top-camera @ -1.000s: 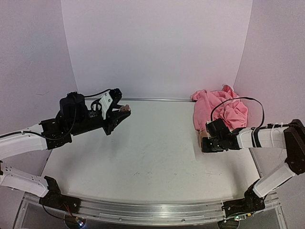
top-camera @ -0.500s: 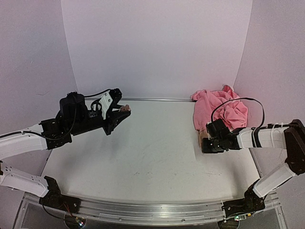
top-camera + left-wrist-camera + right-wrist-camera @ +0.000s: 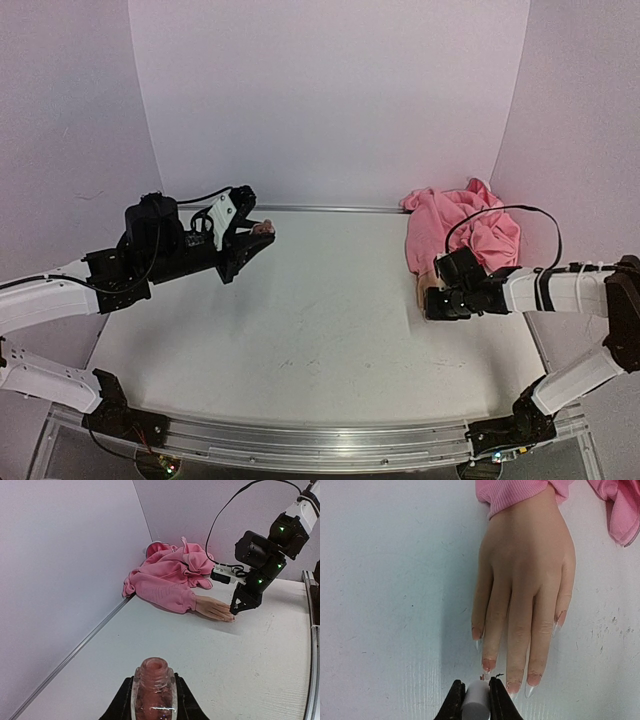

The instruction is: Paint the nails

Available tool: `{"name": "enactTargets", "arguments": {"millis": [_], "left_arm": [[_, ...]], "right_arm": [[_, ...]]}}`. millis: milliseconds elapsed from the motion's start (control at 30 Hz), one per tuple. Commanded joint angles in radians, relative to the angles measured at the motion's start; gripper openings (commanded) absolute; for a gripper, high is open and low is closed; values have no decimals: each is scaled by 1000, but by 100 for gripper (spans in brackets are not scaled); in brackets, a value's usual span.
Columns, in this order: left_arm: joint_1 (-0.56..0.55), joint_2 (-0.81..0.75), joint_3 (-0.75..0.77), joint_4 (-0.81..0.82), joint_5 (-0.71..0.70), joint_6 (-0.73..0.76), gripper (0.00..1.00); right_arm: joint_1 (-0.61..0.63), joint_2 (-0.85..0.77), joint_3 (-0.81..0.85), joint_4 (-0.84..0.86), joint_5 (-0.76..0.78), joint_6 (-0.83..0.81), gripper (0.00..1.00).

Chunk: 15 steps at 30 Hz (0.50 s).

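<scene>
The flesh-coloured mannequin hand (image 3: 525, 580) lies flat on the table, sticking out of a pink sleeve (image 3: 520, 495). Its nails (image 3: 489, 664) are long and pale with pinkish smears at their bases. My right gripper (image 3: 476, 700) is shut on the white brush cap (image 3: 476, 704), just below the fingertips, with the brush tip by one middle finger's nail. In the top view it (image 3: 432, 305) sits over the hand (image 3: 424, 288). My left gripper (image 3: 154, 702) is shut on the open pinkish polish bottle (image 3: 154, 685), held above the table at the far left (image 3: 258, 238).
The pink garment (image 3: 465, 230) is bunched in the back right corner against the walls. White walls close in the table at the back and sides. A black cable (image 3: 500, 215) loops over the right arm. A metal rail (image 3: 320, 445) runs along the near edge.
My right arm has shifted very slightly at the mannequin hand's fingertips. The left arm and the bottle have not moved.
</scene>
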Motion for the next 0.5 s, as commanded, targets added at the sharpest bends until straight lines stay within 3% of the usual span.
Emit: {"name": "enactTargets", "arguments": {"millis": [0, 467], "left_arm": [[5, -33, 3, 43, 9, -16, 0], [5, -30, 2, 43, -1, -6, 0]], "right_arm": [[-4, -74, -6, -5, 5, -15, 0], [-5, 22, 36, 18, 58, -18, 0]]}}
